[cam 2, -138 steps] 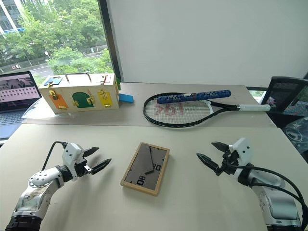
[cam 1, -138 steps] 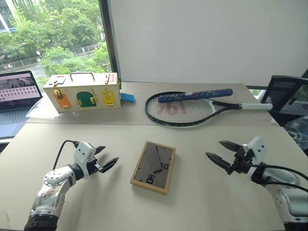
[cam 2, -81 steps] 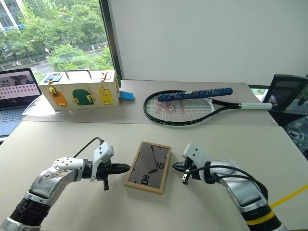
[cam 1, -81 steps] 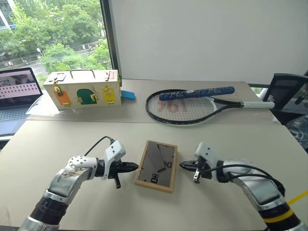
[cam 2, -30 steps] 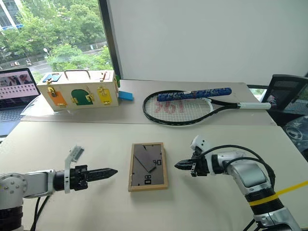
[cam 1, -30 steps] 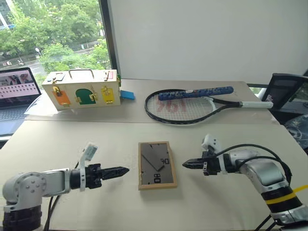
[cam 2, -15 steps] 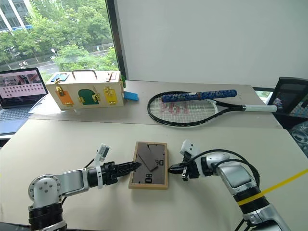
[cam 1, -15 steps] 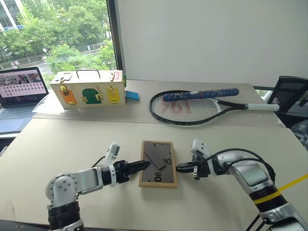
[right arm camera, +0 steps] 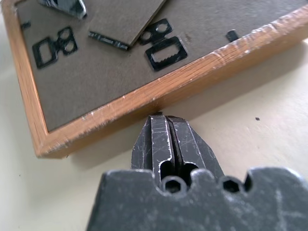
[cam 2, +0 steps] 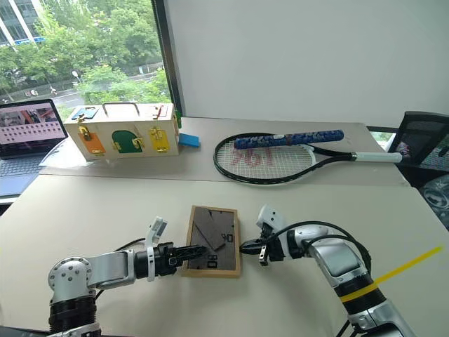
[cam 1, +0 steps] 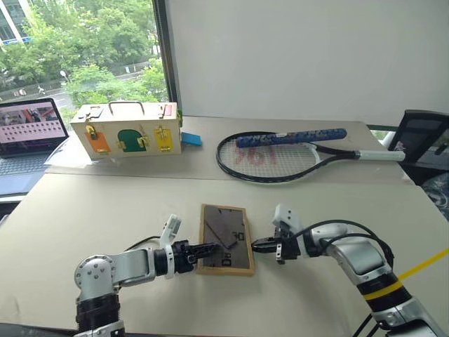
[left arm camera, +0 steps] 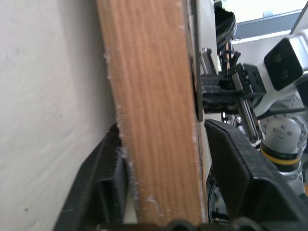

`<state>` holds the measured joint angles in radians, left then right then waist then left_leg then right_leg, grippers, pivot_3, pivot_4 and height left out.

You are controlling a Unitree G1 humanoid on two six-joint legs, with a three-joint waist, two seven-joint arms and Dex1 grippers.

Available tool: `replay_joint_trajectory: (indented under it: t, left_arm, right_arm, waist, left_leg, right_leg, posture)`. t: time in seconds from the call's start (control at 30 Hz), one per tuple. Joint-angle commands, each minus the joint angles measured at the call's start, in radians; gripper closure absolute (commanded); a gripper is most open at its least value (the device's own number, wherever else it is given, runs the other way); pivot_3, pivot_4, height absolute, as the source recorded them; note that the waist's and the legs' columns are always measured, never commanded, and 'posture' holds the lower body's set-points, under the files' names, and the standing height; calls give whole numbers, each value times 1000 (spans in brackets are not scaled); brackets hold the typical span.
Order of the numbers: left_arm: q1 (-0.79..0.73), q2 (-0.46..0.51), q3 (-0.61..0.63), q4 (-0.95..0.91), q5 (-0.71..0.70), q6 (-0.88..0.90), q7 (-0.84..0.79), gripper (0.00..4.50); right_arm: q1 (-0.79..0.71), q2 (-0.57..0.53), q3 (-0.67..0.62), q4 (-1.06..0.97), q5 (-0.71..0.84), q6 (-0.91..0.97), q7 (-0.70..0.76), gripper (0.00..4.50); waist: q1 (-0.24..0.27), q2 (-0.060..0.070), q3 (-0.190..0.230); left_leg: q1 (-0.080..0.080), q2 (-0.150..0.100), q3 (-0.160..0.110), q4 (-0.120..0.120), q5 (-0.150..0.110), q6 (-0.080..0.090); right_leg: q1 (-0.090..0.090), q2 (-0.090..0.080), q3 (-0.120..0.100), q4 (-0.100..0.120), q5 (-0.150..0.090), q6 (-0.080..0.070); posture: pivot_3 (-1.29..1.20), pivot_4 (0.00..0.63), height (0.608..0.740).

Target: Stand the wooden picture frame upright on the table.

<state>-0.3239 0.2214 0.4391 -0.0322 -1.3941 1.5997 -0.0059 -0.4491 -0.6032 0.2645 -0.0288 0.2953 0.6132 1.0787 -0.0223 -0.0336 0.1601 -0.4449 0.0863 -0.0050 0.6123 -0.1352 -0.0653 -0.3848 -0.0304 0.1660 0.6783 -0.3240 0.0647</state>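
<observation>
Wooden picture frame flat on desk, back up. Left hand level, fingers straddling frame's left edge, one under per wrist view. Right hand closed, empty, tips against right edge.

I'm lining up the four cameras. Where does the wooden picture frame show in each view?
Left eye view: wooden picture frame low centre, back up.
Right eye view: low centre, nearer the left.
Left wrist view: its wood edge between that tool's fingers.
Right wrist view: across the top.
Shared landmark: the right tool at its edge.
</observation>
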Motion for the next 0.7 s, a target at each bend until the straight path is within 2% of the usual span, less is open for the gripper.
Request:
replay_joint_trajectory:
  t: [0.03,0.13,0.2,0.33,0.5,0.53,0.6,0.7]
  left_arm:
    - [-31,4,-11,41,-21,-23,40,3329]
    - [-69,-21,-25,69,-79,-57,67,3329]
    - [-111,-20,-19,79,-137,-95,72,3329]
    - [-163,39,-22,75,-268,-146,35,3330]
    - [-193,127,-84,18,-263,-169,-96,3330]
    - [-199,135,-96,16,-236,-184,-117,3330]
    - [-208,153,-125,10,-183,-209,-160,3330]
    - [-214,171,-170,7,-121,-230,-226,3330]
  right_arm:
    - [-9,-3,-34,-12,5,-23,-8,4500]
    - [-15,-4,-52,-7,6,-25,-21,4500]
    - [-22,-30,-131,-3,57,13,-16,4500]
    - [-28,-124,-257,-25,164,83,55,4500]
    - [-95,-183,-379,-99,369,273,84,4500]
    - [-118,-178,-395,-117,410,315,72,4027]
    - [-151,-164,-402,-153,459,367,43,3716]
    - [-199,-137,-376,-199,488,412,-11,2716]
  waist:
    - [0,0,0]
    - [1,0,0]
    - [6,-1,1]
    - [10,-2,1]
    - [-3,-1,1]
    - [-4,-1,1]
    - [-4,-2,1]
    - [-4,-2,1]
  left_leg:
    - [0,0,0,0,0,0]
    - [0,0,0,0,0,0]
    - [-1,-1,0,0,0,0]
    - [-4,-1,-1,1,0,0]
    - [-3,-1,-1,-4,0,0]
    - [-3,-1,-1,-4,0,0]
    - [-3,-1,-1,-4,1,0]
    - [-3,-1,-1,-4,1,0]
  right_leg:
    - [0,0,0,0,0,0]
    - [0,0,0,0,0,0]
    - [0,0,0,0,0,0]
    - [-2,-1,0,0,0,0]
    - [-2,-1,-1,-2,0,0]
    - [-2,-1,0,-2,0,0]
    - [-2,-1,-1,-2,0,0]
    - [-2,-1,-1,-3,0,0]
  posture:
    - [0,150,720]
    - [0,150,720]
    - [0,150,720]
    - [0,150,720]
    - [0,150,720]
    - [0,150,720]
    - [0,150,720]
    - [0,150,720]
